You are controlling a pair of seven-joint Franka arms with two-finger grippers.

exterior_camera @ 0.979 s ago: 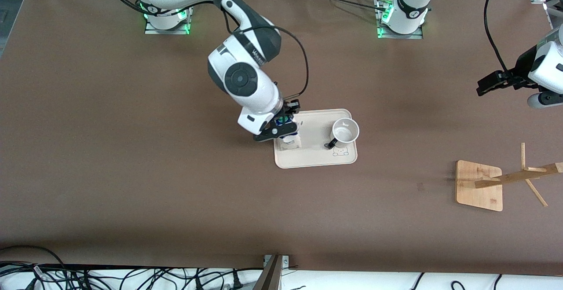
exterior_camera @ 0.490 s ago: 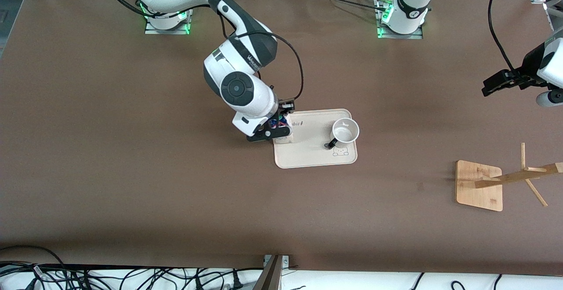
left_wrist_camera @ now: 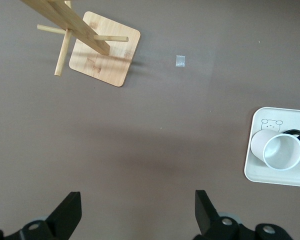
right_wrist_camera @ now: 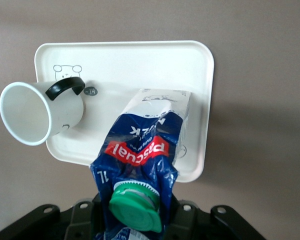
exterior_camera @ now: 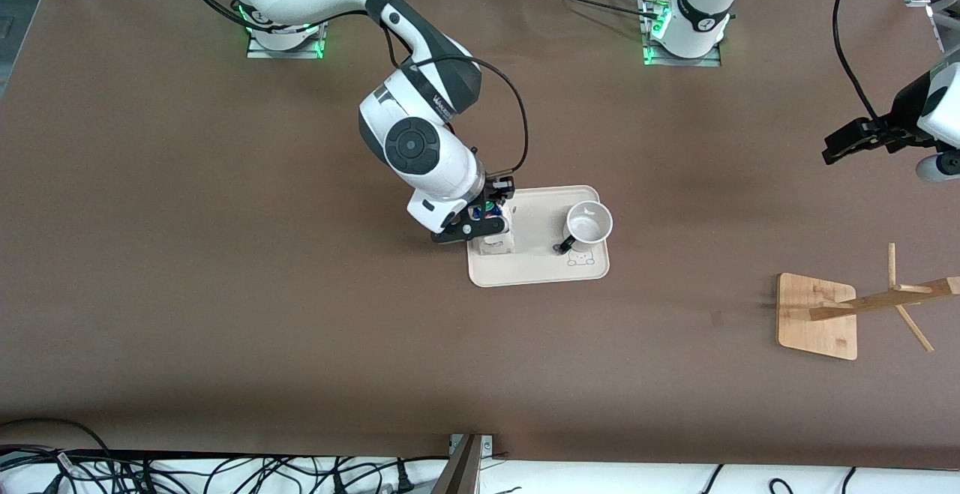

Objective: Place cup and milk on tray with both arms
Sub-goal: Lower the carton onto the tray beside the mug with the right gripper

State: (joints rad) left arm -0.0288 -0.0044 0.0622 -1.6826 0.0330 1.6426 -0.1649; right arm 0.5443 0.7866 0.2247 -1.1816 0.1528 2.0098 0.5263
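Gripping the milk (exterior_camera: 495, 233) by its green top, the right gripper (exterior_camera: 486, 218) holds it over the tray (exterior_camera: 536, 273), at the tray's end toward the right arm. The cup (exterior_camera: 589, 224) stands upright on the tray's end toward the left arm. The left gripper (exterior_camera: 846, 142) waits, fingers spread, above bare table, with 1 wooden stand (exterior_camera: 817, 315) nearby.

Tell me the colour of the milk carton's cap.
Green; the cap on the milk carton shows best in the right wrist view.
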